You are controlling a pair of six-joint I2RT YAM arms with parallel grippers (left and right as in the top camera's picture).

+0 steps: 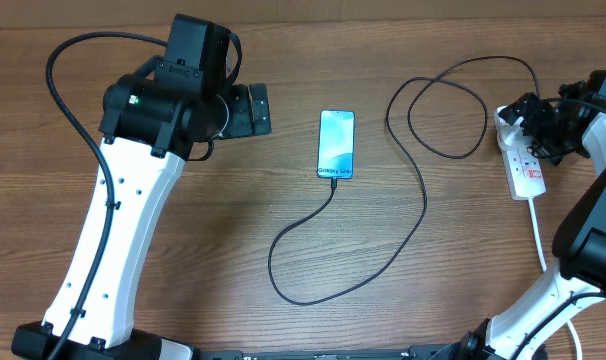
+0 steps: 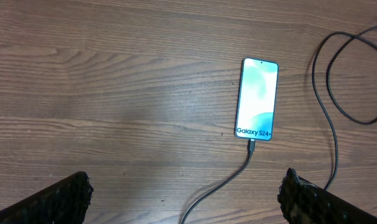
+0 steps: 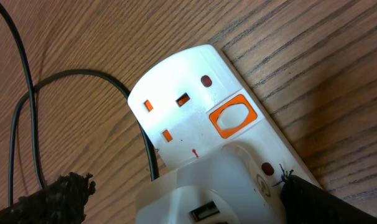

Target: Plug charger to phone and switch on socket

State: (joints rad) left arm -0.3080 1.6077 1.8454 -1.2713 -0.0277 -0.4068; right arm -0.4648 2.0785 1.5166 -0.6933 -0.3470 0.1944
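Observation:
The phone (image 1: pixel 336 143) lies flat mid-table with its teal screen lit; it also shows in the left wrist view (image 2: pixel 257 99). The black charger cable (image 1: pixel 419 215) has its tip in the phone's bottom edge (image 2: pixel 251 148). It loops across the table to the white socket (image 1: pixel 526 165) at the right. My left gripper (image 1: pixel 253 110) is open and empty, left of the phone, with its fingers (image 2: pixel 185 199) apart above the wood. My right gripper (image 1: pixel 536 125) is open over the socket's far end. Its fingers (image 3: pixel 182 186) straddle a white adapter (image 3: pixel 201 199) plugged in beside the orange switch (image 3: pixel 232 116).
The socket's white cord (image 1: pixel 538 235) runs toward the table's near right edge. The black cable lies in wide loops (image 1: pixel 448 110) between the phone and the socket. A second cable loop (image 3: pixel 27 112) lies left of the socket.

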